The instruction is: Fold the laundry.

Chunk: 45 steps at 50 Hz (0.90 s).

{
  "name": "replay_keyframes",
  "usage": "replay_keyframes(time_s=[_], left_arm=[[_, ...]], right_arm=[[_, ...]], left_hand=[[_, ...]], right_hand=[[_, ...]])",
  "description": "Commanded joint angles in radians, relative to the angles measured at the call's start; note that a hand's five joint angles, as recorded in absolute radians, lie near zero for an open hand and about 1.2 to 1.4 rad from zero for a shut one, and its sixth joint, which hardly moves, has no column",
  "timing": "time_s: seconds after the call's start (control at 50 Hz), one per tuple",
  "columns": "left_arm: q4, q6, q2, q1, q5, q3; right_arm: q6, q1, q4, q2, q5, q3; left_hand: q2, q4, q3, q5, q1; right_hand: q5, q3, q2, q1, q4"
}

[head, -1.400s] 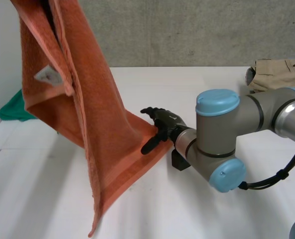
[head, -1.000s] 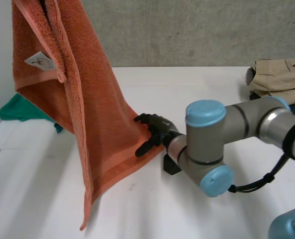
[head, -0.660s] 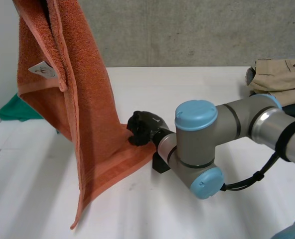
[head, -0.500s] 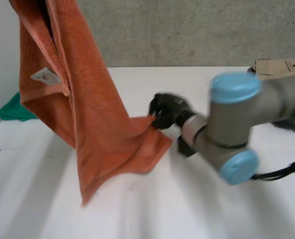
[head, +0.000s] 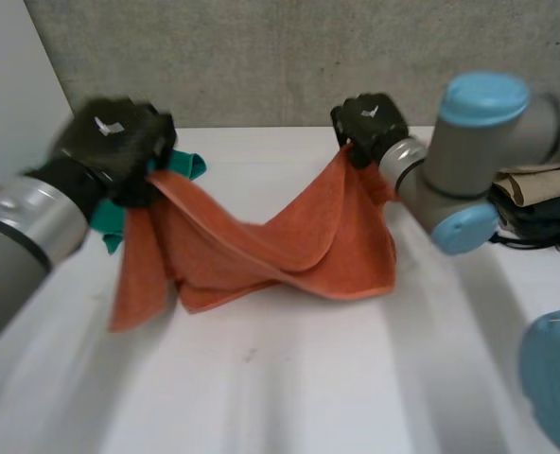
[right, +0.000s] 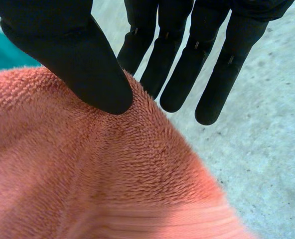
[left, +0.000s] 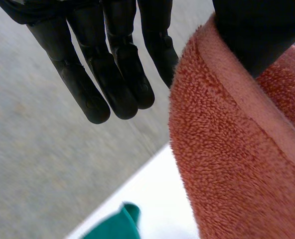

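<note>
A white table (head: 308, 378) stands before a rough grey concrete wall (head: 261, 57), with a smooth pale wall (head: 15, 95) at left

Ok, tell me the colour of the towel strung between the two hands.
Plain salmon-orange; the towel shows best in the head view.

I see a plain orange towel (head: 289, 246), a teal cloth (head: 190, 167) behind it, a tan garment (head: 524, 183), a white table (head: 289, 397).

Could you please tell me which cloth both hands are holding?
The orange towel, slung between the left hand and the right hand; the green cloth and the beige garment are in neither hand.
</note>
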Motion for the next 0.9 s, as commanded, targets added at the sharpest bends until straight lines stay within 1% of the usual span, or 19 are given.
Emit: replay_keyframes(time_s=[0.02,0.1,0.12,0.14,0.16,0.2,0.26,0.34,0.36,0.42,0.44,0.5,0.52,0.6,0.7,0.78,0.8,0.84,0.9], left_arm=[[0.038,0.114,-0.185,-0.043,-0.051,0.016],[0.039,0.148,-0.230,-0.055,-0.080,0.032],[0.041,0.153,-0.235,-0.057,-0.085,0.036],[0.043,0.158,-0.238,-0.060,-0.091,0.042],[0.041,0.161,-0.239,-0.061,-0.093,0.045],[0.041,0.161,-0.239,-0.061,-0.093,0.052],[0.040,0.161,-0.238,-0.063,-0.094,0.062],[0.040,0.161,-0.233,-0.060,-0.096,0.073],[0.038,0.158,-0.229,-0.058,-0.097,0.079],[0.038,0.156,-0.219,-0.057,-0.096,0.085],[0.036,0.155,-0.213,-0.054,-0.096,0.090],[0.035,0.148,-0.203,-0.049,-0.093,0.096],[0.033,0.144,-0.198,-0.047,-0.093,0.102],[0.026,0.132,-0.201,-0.044,-0.093,0.116],[0.021,0.125,-0.206,-0.044,-0.093,0.130],[0.021,0.124,-0.215,-0.041,-0.093,0.134],[0.021,0.124,-0.218,-0.037,-0.093,0.134],[0.021,0.124,-0.221,-0.031,-0.091,0.134],[0.021,0.124,-0.225,-0.021,-0.090,0.134]], right_arm=[[-0.078,0.027,-0.175,0.187,0.078,-0.085],[-0.076,0.033,-0.296,0.231,0.110,-0.079],[-0.075,0.034,-0.322,0.237,0.115,-0.076],[-0.075,0.037,-0.354,0.242,0.123,-0.067],[-0.075,0.037,-0.373,0.242,0.126,-0.061],[-0.069,0.039,-0.396,0.236,0.133,-0.049],[-0.055,0.034,-0.393,0.176,0.153,-0.015],[-0.038,0.027,-0.289,0.029,0.163,0.097],[-0.040,0.022,-0.234,-0.040,0.155,0.153],[-0.046,0.010,-0.135,-0.130,0.133,0.240],[-0.052,0.004,-0.055,-0.188,0.117,0.298],[-0.064,-0.007,0.058,-0.259,0.092,0.375],[-0.076,-0.015,0.123,-0.298,0.084,0.431],[-0.114,-0.035,0.211,-0.362,0.066,0.574],[-0.188,-0.042,0.153,-0.381,0.048,0.727],[-0.231,-0.042,0.037,-0.373,0.025,0.832],[-0.243,-0.044,-0.018,-0.365,0.020,0.862],[-0.256,-0.044,-0.105,-0.349,0.020,0.895],[-0.263,-0.044,-0.181,-0.332,0.020,0.915]], left_hand=[[0.196,0.193,0.203,0.261,0.212],[0.196,0.193,0.203,0.261,0.212],[0.196,0.193,0.203,0.261,0.212],[0.196,0.193,0.203,0.261,0.212],[0.196,0.193,0.203,0.261,0.212],[0.196,0.193,0.203,0.261,0.212],[0.196,0.193,0.203,0.261,0.212],[0.196,0.193,0.203,0.261,0.212],[0.196,0.193,0.203,0.261,0.212],[0.196,0.193,0.203,0.261,0.212],[0.196,0.193,0.203,0.261,0.212],[0.196,0.193,0.203,0.261,0.212],[0.196,0.193,0.203,0.261,0.212],[0.196,0.193,0.203,0.261,0.212],[0.196,0.193,0.203,0.261,0.212],[0.196,0.193,0.203,0.261,0.212],[0.196,0.193,0.203,0.261,0.212],[0.196,0.193,0.203,0.261,0.212],[0.196,0.193,0.203,0.261,0.212]], right_hand=[[0.212,0.213,0.220,0.265,0.203],[0.212,0.213,0.220,0.265,0.203],[-0.067,-0.067,-0.059,-0.015,-0.076],[-0.706,-0.706,-0.699,-0.654,-0.716],[-1.009,-1.009,-1.002,-0.957,-1.019],[-1.009,-1.009,-1.002,-0.957,-1.019],[-1.009,-1.009,-1.002,-0.957,-1.019],[-1.009,-1.009,-1.002,-0.957,-1.019],[-1.009,-1.009,-1.002,-0.957,-1.019],[-1.009,-1.009,-1.002,-0.957,-1.019],[-1.009,-1.009,-1.002,-0.957,-1.019],[-1.009,-1.009,-1.002,-0.957,-1.019],[-1.009,-1.009,-1.002,-0.957,-1.019],[-0.790,-0.790,-0.782,-0.737,-0.799],[-0.622,-0.622,-0.614,-0.570,-0.631],[-0.575,-0.575,-0.567,-0.523,-0.584],[-0.537,-0.537,-0.529,-0.485,-0.546],[-0.537,-0.537,-0.529,-0.484,-0.546],[-0.537,-0.537,-0.529,-0.484,-0.546]])
